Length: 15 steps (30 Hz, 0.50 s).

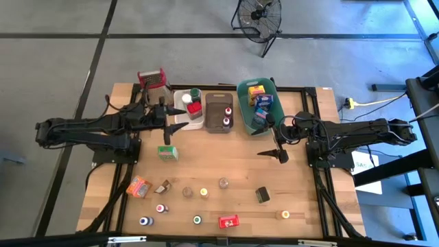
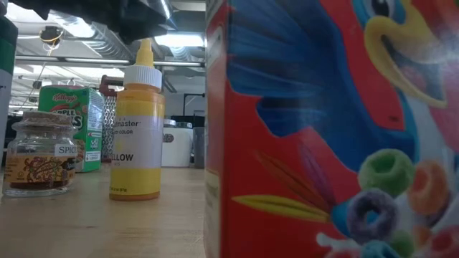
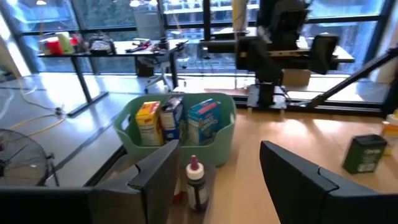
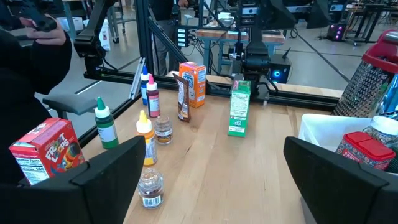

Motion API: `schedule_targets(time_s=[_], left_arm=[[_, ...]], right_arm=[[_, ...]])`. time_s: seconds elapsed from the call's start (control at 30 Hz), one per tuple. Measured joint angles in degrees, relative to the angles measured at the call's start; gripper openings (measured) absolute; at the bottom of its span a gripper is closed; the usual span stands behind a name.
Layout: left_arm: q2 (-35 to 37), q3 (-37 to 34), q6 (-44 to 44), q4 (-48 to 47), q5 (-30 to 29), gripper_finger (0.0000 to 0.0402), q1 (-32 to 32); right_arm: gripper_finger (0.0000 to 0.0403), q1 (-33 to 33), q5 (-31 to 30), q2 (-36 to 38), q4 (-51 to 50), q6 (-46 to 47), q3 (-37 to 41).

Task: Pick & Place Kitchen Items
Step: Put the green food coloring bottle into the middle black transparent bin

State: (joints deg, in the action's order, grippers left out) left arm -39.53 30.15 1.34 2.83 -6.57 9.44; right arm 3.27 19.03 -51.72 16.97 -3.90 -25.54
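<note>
Kitchen items lie loose on the near half of the wooden table: a green box [image 1: 167, 152], an orange box [image 1: 139, 186], a dark box [image 1: 263, 195], a red box [image 1: 229, 221], and small bottles and jars standing upright. My left gripper [image 1: 174, 124] hovers open and empty at the white bin's [image 1: 180, 118] left side. In its wrist view [image 3: 217, 180] it faces the brown bin's purple bottle [image 3: 196, 183]. My right gripper [image 1: 271, 137] hangs open and empty just in front of the teal bin [image 1: 241, 89]. Its wrist view [image 4: 211, 180] looks out over the loose items.
The white, brown [image 1: 218, 112] and teal bins stand in a row at the table's far middle, each holding items. A steel grater with a red handle [image 1: 151, 78] stands at the far left corner. Bare wood lies between the bins and the loose items.
</note>
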Motion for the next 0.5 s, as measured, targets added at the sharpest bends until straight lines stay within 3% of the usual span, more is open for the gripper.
schedule_targets(time_s=[0.4,0.5], left_arm=[[0.00,0.00,-1.63,0.00,-0.01,0.0221,0.01],[0.00,0.00,-0.30,0.02,-2.78,0.0221,0.01]], right_arm=[[0.0385,0.02,0.00,0.00,0.00,0.00,0.00],[0.0385,0.00,-0.01,0.00,0.02,0.00,0.00]])
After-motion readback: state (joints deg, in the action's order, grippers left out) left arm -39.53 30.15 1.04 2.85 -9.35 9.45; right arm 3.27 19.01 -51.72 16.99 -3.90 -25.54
